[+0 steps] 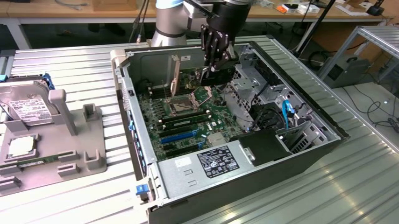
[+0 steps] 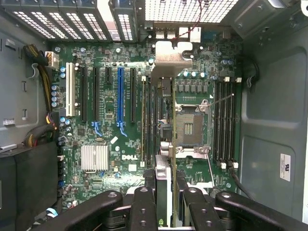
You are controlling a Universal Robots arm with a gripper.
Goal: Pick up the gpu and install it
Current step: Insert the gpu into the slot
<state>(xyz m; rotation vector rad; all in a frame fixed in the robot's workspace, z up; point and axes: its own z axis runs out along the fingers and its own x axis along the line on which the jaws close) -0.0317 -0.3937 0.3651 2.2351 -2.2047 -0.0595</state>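
Upper centre of the exterior view, inside the open computer case [image 1: 299,100]: we judge the main risk to be a missed slot, because the gpu [image 2: 163,173] hangs edge-on beside the CPU socket [image 2: 188,126] (contacts exposed) and could strike it. The gripper [image 1: 216,65] pinches the card, nearly closed.

A ribbed metal counter [image 1: 74,65] carries an open computer case [image 1: 249,198] lying on its side at the middle, and just beside it, at the exterior view's left, a grey moulded tray [image 1: 93,135].
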